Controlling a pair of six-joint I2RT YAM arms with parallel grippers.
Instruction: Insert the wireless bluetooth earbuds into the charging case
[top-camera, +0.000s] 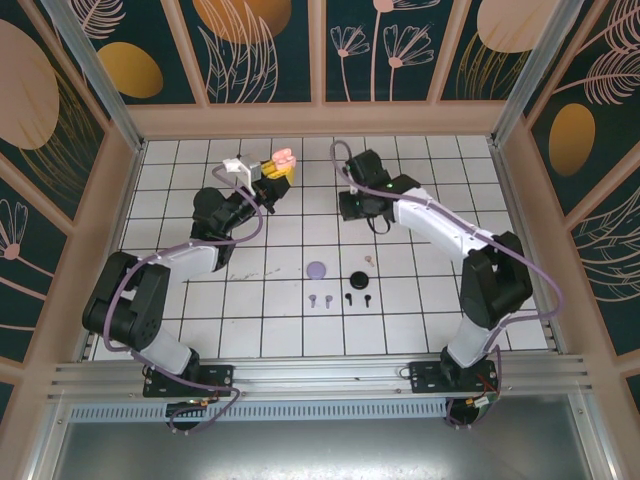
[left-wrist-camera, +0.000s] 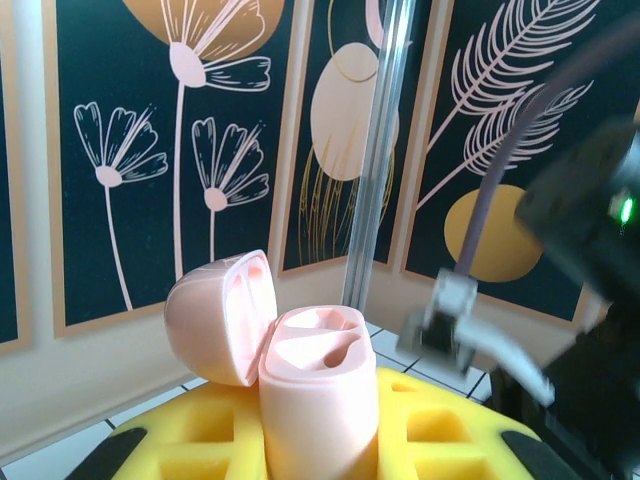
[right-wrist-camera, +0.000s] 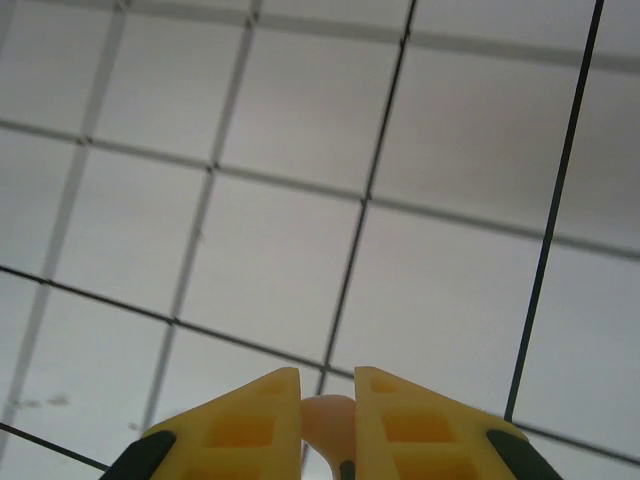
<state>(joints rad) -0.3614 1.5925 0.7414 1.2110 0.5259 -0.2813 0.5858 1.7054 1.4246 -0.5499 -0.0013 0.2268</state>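
Note:
My left gripper (top-camera: 276, 172) is shut on the pink charging case (top-camera: 284, 160) and holds it above the far tiles. In the left wrist view the charging case (left-wrist-camera: 318, 400) stands upright between the yellow fingers (left-wrist-camera: 200, 440), its lid (left-wrist-camera: 215, 318) swung open to the left and both wells empty. To its right, my right gripper (top-camera: 362, 205) hangs over the floor. In the right wrist view this gripper (right-wrist-camera: 327, 376) is shut on a pink earbud (right-wrist-camera: 328, 420). Another pink earbud (top-camera: 368, 258), two lilac earbuds (top-camera: 320, 299) and two black earbuds (top-camera: 357, 298) lie on the tiles.
A lilac round case (top-camera: 318, 269) and a black round case (top-camera: 359, 278) lie near the middle of the floor, just behind the loose earbuds. Patterned walls and metal posts close in the tiled floor (top-camera: 430, 300). The right arm (left-wrist-camera: 590, 200) looms blurred beside the pink case.

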